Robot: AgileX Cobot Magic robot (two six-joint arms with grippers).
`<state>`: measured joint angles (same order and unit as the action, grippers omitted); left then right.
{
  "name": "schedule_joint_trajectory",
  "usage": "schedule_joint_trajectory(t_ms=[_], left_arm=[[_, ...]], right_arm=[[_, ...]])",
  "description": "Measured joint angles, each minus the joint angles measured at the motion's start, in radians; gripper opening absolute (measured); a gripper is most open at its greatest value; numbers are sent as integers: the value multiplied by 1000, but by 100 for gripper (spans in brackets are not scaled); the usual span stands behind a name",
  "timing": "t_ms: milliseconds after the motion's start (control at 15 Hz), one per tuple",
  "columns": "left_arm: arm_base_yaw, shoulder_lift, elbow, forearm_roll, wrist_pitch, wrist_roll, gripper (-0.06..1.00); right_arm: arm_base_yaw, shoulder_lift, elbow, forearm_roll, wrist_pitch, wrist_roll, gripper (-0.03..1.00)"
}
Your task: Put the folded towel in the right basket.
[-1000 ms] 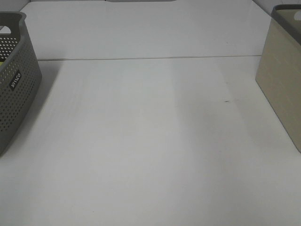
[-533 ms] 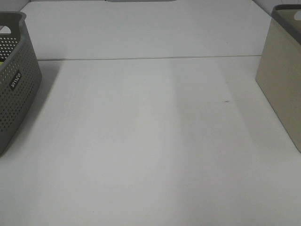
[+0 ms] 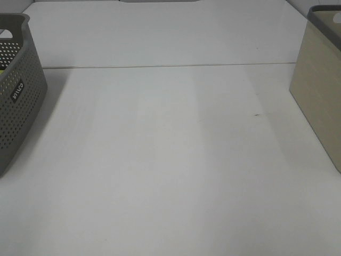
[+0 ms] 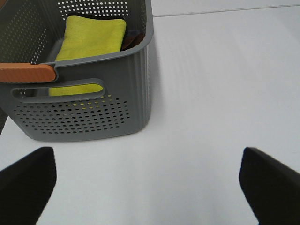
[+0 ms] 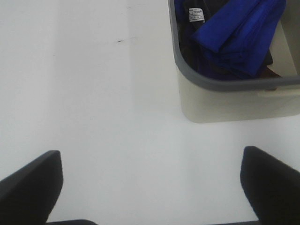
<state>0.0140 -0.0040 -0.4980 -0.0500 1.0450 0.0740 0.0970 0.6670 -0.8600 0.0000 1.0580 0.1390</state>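
Observation:
The right basket [image 3: 319, 85] is beige with a grey rim and stands at the table's right edge. In the right wrist view a blue folded towel [image 5: 239, 33] lies inside this basket [image 5: 225, 101] on dark cloth. My right gripper [image 5: 150, 187] is open and empty, apart from the basket over bare table. The left basket [image 3: 16, 90] is grey and perforated. In the left wrist view it [image 4: 93, 108] holds a yellow folded towel [image 4: 89, 47]. My left gripper [image 4: 150, 183] is open and empty beside it. Neither gripper shows in the exterior high view.
A white table [image 3: 170, 160] spans the view, with a seam line [image 3: 170, 66] across its far part. A small dark mark [image 3: 257, 114] lies on it. An orange handle piece [image 4: 26, 73] sits on the left basket's rim.

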Motion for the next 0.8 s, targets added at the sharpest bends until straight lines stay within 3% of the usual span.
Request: schedule_joint_trajectory(t_ms=[200,800], left_arm=[[0,0,0,0,0,0,99],[0,0,0,0,0,0,99]], right_arm=[[0,-311,190,0,2,3,97],[0,-667,353,-44,11,-54,98]])
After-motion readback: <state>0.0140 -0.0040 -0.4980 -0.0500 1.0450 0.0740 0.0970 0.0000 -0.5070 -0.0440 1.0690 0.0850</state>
